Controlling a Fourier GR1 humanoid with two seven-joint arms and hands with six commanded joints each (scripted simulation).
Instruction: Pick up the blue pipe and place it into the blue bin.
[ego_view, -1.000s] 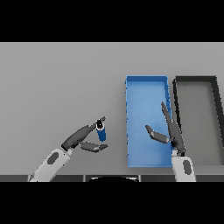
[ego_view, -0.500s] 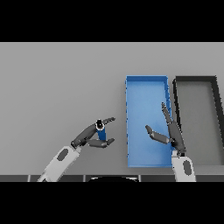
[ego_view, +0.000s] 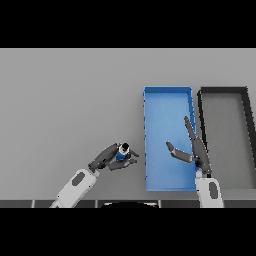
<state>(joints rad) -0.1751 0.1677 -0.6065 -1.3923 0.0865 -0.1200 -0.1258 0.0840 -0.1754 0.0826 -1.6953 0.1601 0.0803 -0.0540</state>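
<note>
Low in the frame, left of centre, the left hand (ego_view: 107, 158) was curled around the blue pipe (ego_view: 121, 154), fingers on one side and thumb on the other, with the pipe's dark end poking up just past the fingertips. The pipe sat just left of the blue bin (ego_view: 168, 97), close to its near left wall but outside it; whether it was lifted clear of the worktop (ego_view: 65, 100) could not be told from this view.

At lower right, the right hand (ego_view: 192, 150) hung over the near half of the blue bin, fingers straight and spread, thumb pointing left, grasping nothing.

Farther back, the bin's floor was bare toward its upper end. A dark bin (ego_view: 224, 92) lay alongside it at the right edge of the frame.

The likely trouble was the bin's left wall: if the pipe was carried across too low, it could clip the rim and twist out of the grasp. The open right hand also occupied the near part of the bin, so a drop there might strike it; the far part looked safer.
</note>
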